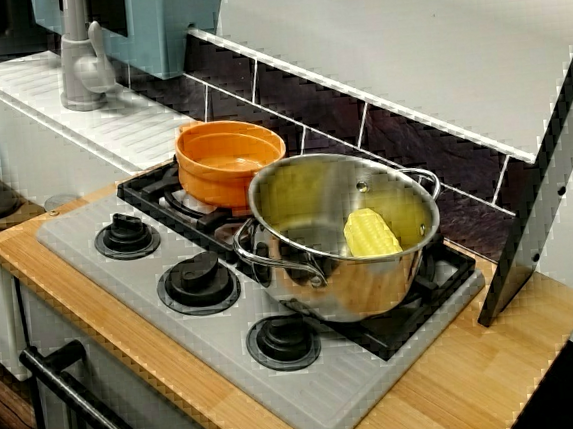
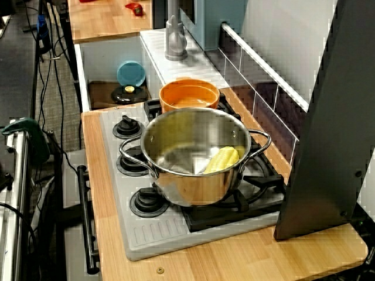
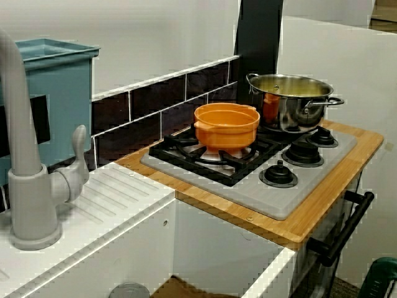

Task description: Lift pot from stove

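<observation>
On the stove's (image 1: 312, 393) far burner grate, at ten o'clock from the steel pot (image 1: 344, 235), the orange pot (image 1: 229, 159) is sitting upright. Only part of the gripper is showing, jaws unknowable; approaching from above, I'd avoid the steel rim.

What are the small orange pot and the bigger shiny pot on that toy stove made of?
The small round orange pot looks like plastic: even matte colour, thick soft rim, dull highlights. The larger shiny silver pot appears to be polished steel, since its wall mirrors the orange one and the black burner grates. The yellow corn piece inside is probably plastic too.
</observation>
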